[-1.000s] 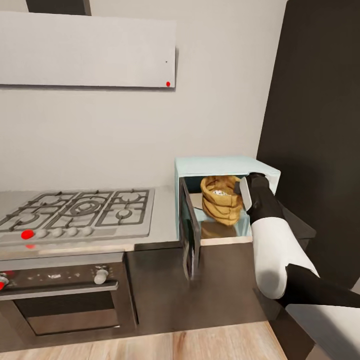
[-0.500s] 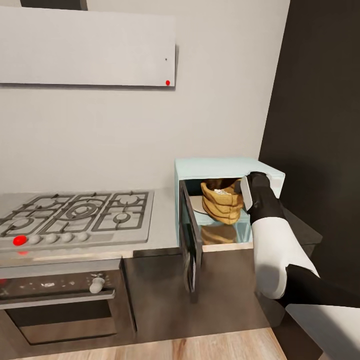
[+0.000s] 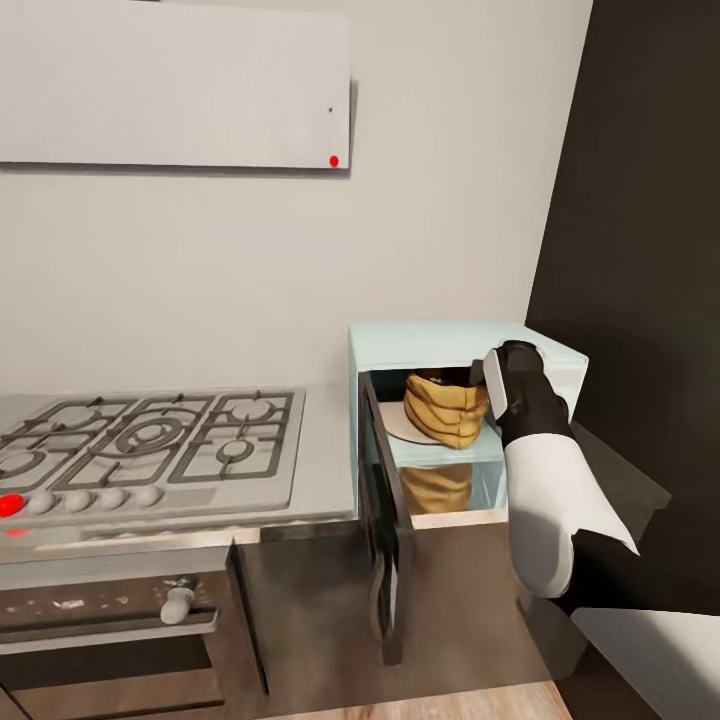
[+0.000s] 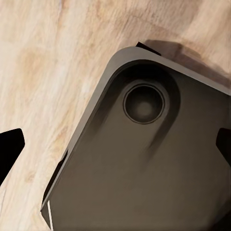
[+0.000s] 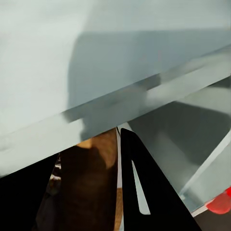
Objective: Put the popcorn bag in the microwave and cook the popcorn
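1. We face a kitchen corner with a pale wall, a dark panel at 3 o'clock, and a glossy grey steel table [image 3: 325, 455] that carries a grated gas hob [image 3: 150, 440] at 9 o'clock, over dark cabinet fronts.
2. The microwave [image 3: 440, 343], a pale mint box, stands just right of centre, its dark glass door [image 3: 385, 520] swung open toward us.
3. The popcorn bag [image 3: 445, 408], a crumpled tan paper sack with horizontal folds, is tilted over the round plate inside the cavity.
4. Our right end effector [image 3: 480, 385] is at the cavity's mouth, against the bag's right side. In the right wrist view a dark finger [image 5: 144, 192] lies beside the brown paper, and we cannot tell whether it grips.
5. Our left end effector [image 4: 115, 154] hangs spread apart over the wooden floor [image 4: 43, 67] and the robot's dark base [image 4: 144, 163].
6. We judge the placing not yet done; setting the bag down, letting go, shutting the door and heating remain.
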You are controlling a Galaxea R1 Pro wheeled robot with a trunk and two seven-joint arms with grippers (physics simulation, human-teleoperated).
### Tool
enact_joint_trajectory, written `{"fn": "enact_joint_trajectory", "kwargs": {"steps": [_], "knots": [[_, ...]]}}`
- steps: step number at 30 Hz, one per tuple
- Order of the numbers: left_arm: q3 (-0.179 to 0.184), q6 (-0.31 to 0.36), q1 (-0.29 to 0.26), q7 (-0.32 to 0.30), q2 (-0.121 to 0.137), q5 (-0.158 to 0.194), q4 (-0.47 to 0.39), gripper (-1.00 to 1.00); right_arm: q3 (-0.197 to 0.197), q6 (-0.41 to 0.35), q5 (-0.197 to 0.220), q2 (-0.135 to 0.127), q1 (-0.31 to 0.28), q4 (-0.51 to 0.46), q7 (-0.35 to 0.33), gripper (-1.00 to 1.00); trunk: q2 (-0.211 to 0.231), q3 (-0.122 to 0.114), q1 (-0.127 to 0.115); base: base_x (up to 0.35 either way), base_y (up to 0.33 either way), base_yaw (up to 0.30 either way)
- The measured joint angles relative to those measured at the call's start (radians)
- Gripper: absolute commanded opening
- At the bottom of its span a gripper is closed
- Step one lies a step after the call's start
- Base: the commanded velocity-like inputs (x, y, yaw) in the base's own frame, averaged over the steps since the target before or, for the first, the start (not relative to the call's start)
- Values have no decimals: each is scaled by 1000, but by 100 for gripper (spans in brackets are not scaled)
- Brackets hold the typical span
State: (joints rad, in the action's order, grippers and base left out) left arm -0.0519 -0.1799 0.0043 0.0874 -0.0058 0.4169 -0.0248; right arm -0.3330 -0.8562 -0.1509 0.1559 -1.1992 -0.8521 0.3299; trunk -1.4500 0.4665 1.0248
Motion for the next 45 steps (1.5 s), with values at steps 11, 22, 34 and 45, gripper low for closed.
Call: {"fn": "enact_joint_trajectory", "kwargs": {"steps": [11, 22, 34, 45], "knots": [[1, 0, 0, 0, -1, -5, 0, 100, 1, -4, -79, -1, 0, 5, 0, 100, 0, 0, 0, 0, 0, 0], [1, -2, 0, 0, -3, -9, -1, 100, 4, -143, -46, 4, 0, -254, -7, 100, 0, 0, 1, -278, 0, 0], [-1, -2, 0, 0, -1, 0, 1, 100, 6, -3, -47, 1, 252, -327, -240, 100, 0, 0, 0, -206, 0, 0], [1, -2, 0, 0, -2, -6, -1, 100, 10, 638, -50, -2, 438, -167, -624, 100, 1, 0, 0, 0, 0, 0]]}}
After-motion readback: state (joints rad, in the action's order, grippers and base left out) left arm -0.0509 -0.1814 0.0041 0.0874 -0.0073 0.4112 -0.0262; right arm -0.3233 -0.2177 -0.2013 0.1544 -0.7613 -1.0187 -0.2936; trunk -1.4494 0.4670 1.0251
